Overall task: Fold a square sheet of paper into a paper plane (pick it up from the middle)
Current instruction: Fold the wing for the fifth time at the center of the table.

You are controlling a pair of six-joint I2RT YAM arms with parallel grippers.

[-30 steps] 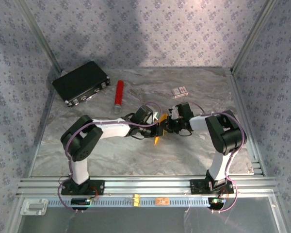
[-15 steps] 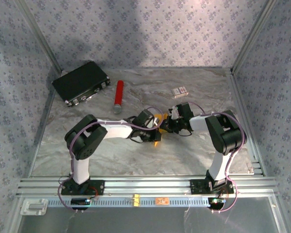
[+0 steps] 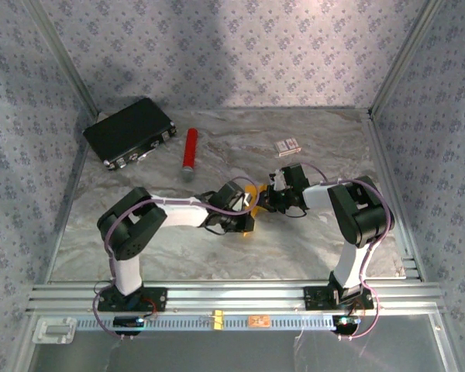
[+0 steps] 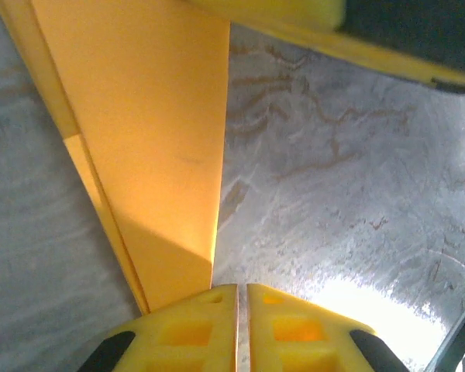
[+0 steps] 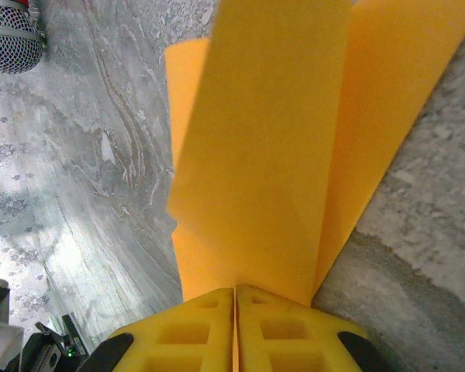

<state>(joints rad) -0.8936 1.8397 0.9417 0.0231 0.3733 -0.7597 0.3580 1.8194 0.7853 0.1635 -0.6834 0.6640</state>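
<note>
The square sheet of paper is a folded orange-yellow strip with long creases, at mid-table between my two grippers. In the right wrist view its folded layers rise straight out of my right gripper, which is shut on them. My right gripper holds the paper's far end. My left gripper sits over the near part of the paper. Its yellow fingers are shut with a hairline gap, and the paper runs beside and under the left finger, not between the pads.
A black case lies at the back left, with a red cylinder beside it; its mesh end is in the right wrist view. A small white-and-red box sits at the back. Patterned walls enclose the marble table.
My left gripper has slid toward the near edge along the paper and now covers most of its near tip. The right arm has stayed put, still gripping.
</note>
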